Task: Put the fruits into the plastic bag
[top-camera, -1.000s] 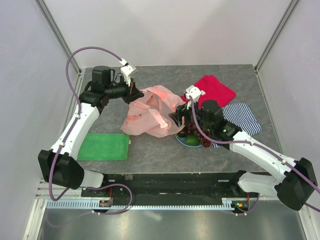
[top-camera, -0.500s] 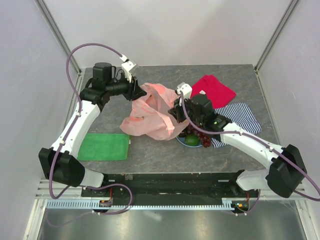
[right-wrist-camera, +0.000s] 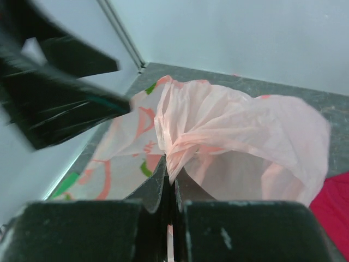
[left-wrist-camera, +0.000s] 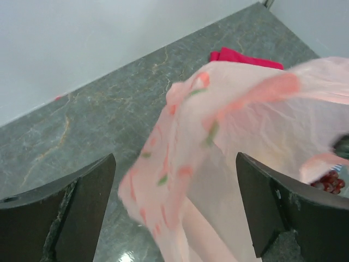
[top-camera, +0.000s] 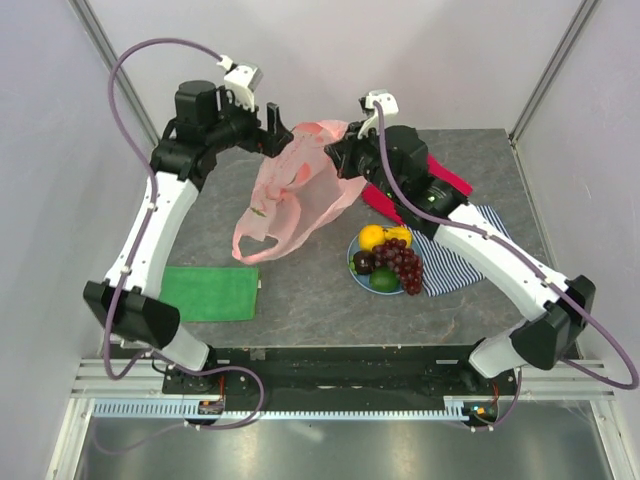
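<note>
Top: right pincer clamped on plastic bag rim; bag hangs over tabletop, probably to open mouth. Left pincer spread wide beside bag, gripping nothing. Fruits on plate, outside bag.
Left wrist: bag blurred between fingers, contact unclear; grapes cut off.
Right wrist: fold pinched tight; mouth hidden.

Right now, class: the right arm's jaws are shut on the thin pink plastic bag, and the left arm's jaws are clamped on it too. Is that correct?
No. The left arm's jaws stand wide open, gripping nothing; the left wrist view shows the thin pink plastic bag hanging free ahead of them. The right arm's jaws are shut on it.
</note>
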You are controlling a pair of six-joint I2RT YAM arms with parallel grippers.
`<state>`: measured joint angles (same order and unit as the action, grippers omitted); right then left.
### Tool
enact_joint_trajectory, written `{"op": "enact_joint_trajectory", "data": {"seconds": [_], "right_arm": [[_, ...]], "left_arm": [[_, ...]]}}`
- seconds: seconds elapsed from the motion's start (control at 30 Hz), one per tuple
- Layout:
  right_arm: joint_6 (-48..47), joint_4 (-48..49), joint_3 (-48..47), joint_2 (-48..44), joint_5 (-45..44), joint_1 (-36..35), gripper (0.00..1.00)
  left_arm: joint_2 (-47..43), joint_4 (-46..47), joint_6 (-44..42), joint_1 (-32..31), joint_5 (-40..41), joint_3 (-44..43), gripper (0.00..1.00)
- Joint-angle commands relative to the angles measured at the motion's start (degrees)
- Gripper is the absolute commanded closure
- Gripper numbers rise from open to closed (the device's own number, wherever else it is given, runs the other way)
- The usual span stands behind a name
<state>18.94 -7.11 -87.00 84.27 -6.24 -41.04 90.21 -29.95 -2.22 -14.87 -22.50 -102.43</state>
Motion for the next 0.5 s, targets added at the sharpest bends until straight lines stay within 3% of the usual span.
{"op": "enact_joint_trajectory", "data": {"seconds": [0.0,0.13,0.23,0.47], "right_arm": [[4.0,-3.43,-3.08,5.19,-5.45,-0.1,1.0],[4.61,-3.43,-4.23,8.27,-6.33,-0.1,1.0],[4.79,-3.52,-4.4,9.6,-6.24,-0.01,1.0],[4.97,-3.78,-3.18,9.25,-5.54,-0.01,1.0]], "left_arm": [[-12.32,3.14,6.7,-1.03,5.8,11.06,0.01],[-27.06,8.41,7.14,-2.0,15.18,26.29,0.01],[-33.5,11.41,8.54,-1.83,14.26,36.41,0.01],[-29.76,9.74,11.62,0.19,8.89,44.68,0.01]]}}
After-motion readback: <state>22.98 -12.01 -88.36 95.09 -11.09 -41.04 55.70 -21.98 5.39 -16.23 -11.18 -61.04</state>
